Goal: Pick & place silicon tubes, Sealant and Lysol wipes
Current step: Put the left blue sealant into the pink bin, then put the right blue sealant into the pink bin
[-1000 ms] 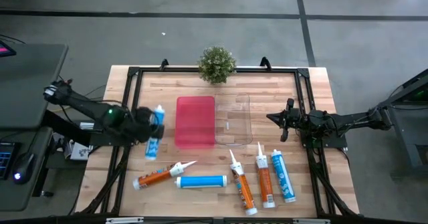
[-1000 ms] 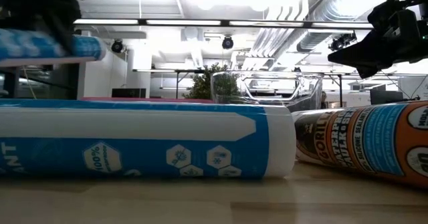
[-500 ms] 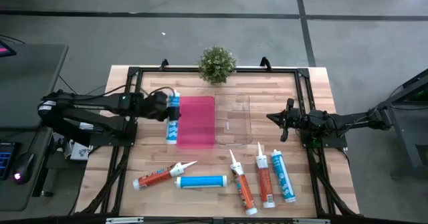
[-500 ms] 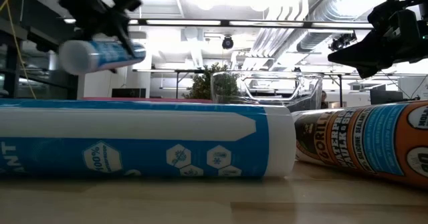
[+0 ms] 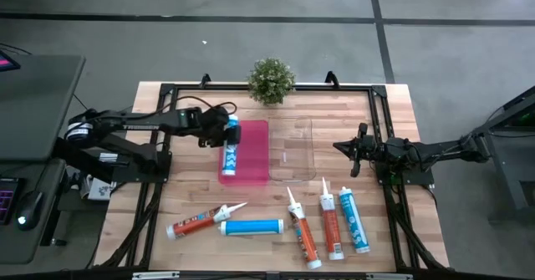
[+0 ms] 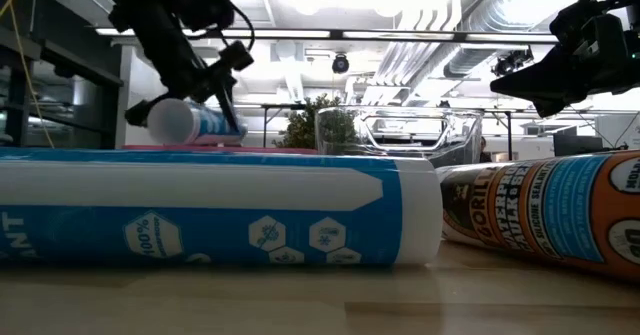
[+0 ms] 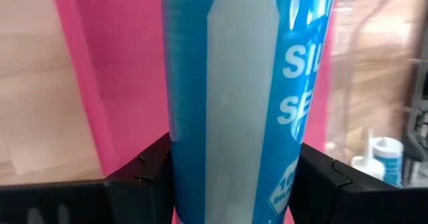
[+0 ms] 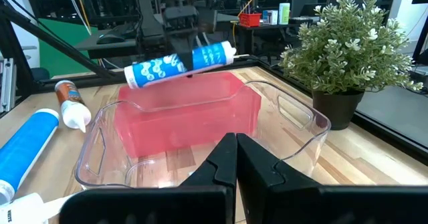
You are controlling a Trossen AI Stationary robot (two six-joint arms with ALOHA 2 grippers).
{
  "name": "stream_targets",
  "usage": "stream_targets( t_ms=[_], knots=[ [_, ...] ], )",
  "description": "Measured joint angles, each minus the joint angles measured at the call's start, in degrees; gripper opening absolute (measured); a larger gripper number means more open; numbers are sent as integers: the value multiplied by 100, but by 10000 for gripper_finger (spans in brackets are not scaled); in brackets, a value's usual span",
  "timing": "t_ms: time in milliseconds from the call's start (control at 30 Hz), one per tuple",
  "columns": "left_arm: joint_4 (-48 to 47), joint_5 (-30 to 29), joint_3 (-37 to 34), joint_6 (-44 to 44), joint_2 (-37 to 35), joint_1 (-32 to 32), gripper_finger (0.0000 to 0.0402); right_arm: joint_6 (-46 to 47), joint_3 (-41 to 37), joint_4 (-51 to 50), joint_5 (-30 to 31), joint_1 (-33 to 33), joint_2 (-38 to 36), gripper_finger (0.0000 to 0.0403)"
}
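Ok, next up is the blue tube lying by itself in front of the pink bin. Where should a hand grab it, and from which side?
Take the blue tube across the middle of its straight barrel, coming straight down from above. It lies flat on the table with its long axis running left to right, so the fingers should close from the front and back sides. Only the orange tube's nozzle lies close behind its left end, so mid-barrel looks safest.

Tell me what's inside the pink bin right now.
Nothing visible resting in the pink bin. The left gripper holds a blue tube over its left part; the floor beneath that tube is covered.
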Motion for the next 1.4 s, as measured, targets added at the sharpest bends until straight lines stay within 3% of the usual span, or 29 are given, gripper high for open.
stream_targets(
  t_ms=[467,667,833,1100,1233,1400],
  knots=[
    [-110,-164,0,-239,152,-1,194,1,1,0,0,-1,0,1],
    [-259,-183,2,-299,148,-1,297,1,0,0,0,0,0,1],
    [-262,-197,2,-293,146,-1,315,0,1,-3,0,-1,-2,1],
    [-38,-138,8,144,22,-1,255,0,1,-3,0,0,-2,1],
    [-171,9,320,893,-77,-25,193,2,1,-2,0,0,-2,1],
    [-516,-6,948,1698,-86,-230,86,0,1,-2,0,-2,-2,1]
  ],
)
